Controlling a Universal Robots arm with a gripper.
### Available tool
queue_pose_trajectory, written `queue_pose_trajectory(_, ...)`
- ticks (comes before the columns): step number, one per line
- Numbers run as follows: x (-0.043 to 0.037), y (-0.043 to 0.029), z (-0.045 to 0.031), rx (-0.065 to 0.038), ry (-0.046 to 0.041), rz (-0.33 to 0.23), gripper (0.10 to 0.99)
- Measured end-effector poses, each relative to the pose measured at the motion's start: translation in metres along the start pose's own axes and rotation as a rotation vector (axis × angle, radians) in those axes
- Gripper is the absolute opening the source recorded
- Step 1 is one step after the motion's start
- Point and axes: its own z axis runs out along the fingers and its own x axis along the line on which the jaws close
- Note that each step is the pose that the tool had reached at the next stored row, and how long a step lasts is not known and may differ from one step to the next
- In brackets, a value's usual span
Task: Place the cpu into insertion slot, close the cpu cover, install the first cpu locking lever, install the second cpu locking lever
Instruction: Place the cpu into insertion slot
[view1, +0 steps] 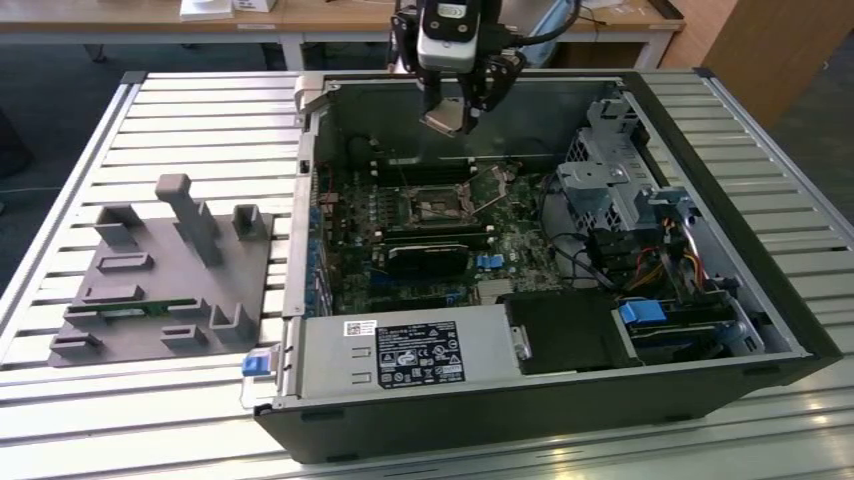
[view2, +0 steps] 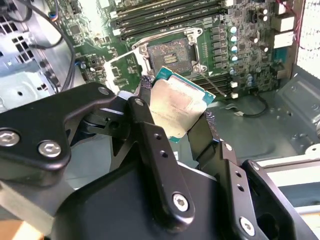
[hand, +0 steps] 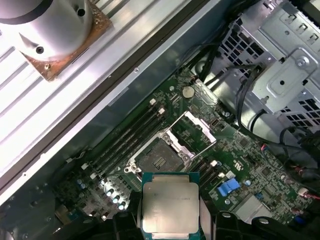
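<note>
gripper: black fingers clamped on two opposite edges of the cpu
cpu: metal top toward the wrist cameras; held in the air above the motherboard, clear of the socket
socket: contact field exposed
cpu cover: swung up, standing along one side of the socket
computer case: side open, lying flat on the slatted table
grey fixture: on the table, at the exterior view's left of the case

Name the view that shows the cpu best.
The first wrist view: the cpu faces the camera squarely, its metal top unobstructed. The second wrist view shows it tilted, fingers of the gripper covering two edges. The exterior view shows it small, held above the open case.
</note>
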Motion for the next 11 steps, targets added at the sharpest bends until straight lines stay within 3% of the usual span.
queue_pose_trajectory(11,0.0000,-0.0005,0.0045,-0.004,-0.0169,0.189,0.541)
